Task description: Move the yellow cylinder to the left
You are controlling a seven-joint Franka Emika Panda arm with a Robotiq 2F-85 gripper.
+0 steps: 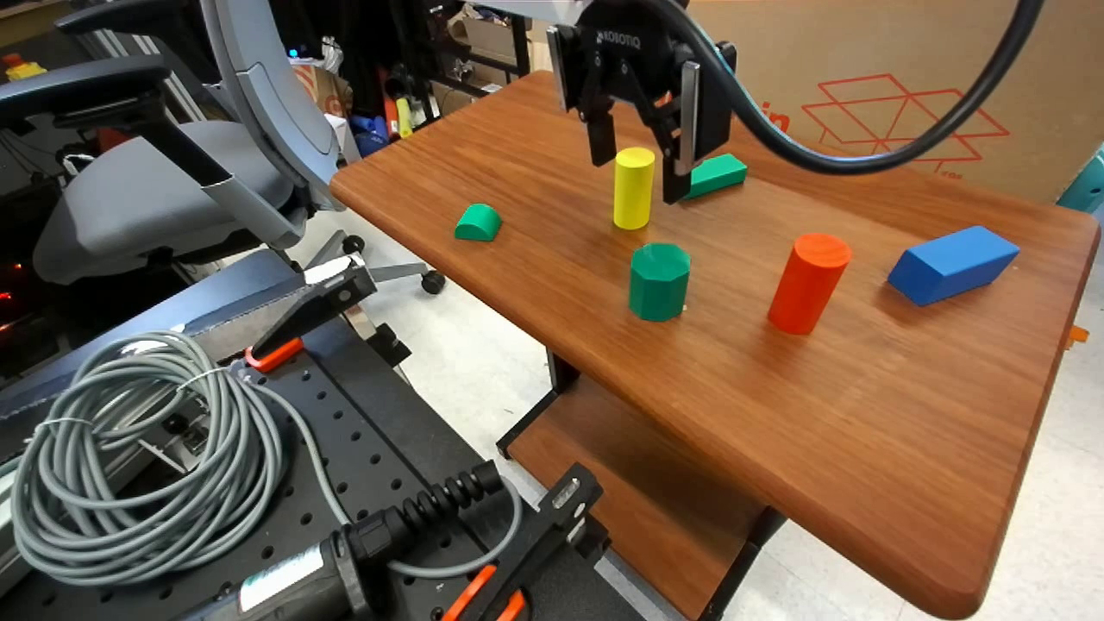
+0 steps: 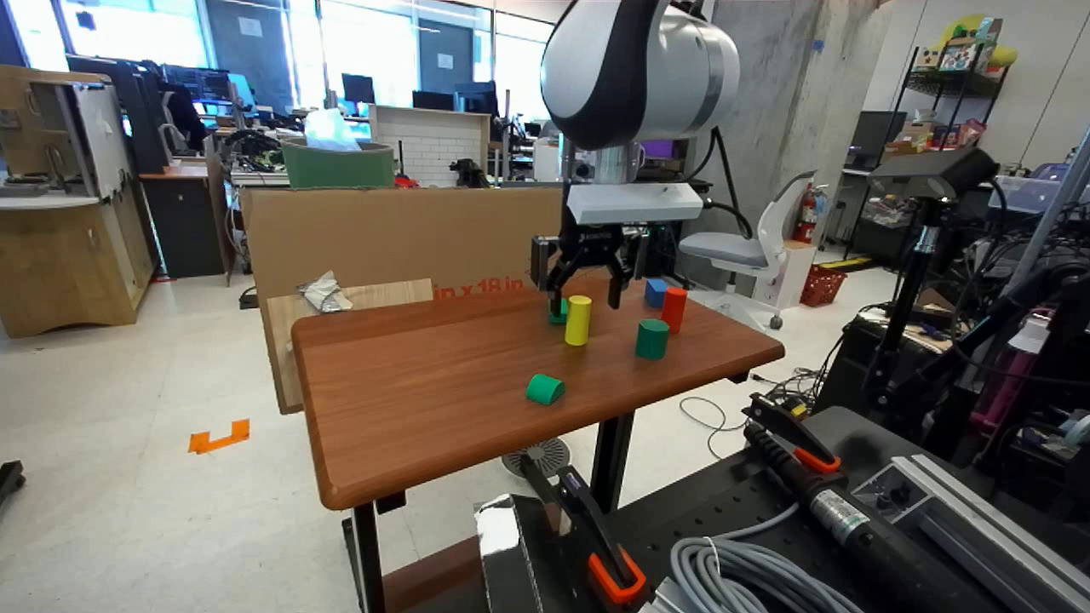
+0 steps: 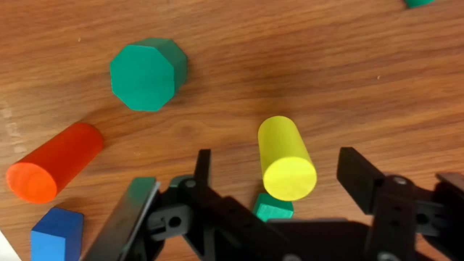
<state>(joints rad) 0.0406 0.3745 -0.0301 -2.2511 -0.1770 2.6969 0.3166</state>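
The yellow cylinder stands upright on the wooden table; it shows in both exterior views and in the wrist view. My gripper is open and empty above the table, near the cylinder's top. It also shows in an exterior view. In the wrist view the gripper has one finger on each side of the cylinder, with a gap on both sides. No finger is seen touching it. How far the fingertips are above or behind the cylinder is hard to tell.
A green octagonal block, a red cylinder and a blue block stand on the table. A green half-round lies near the edge. A green bar lies behind the yellow cylinder. A cardboard sheet stands behind.
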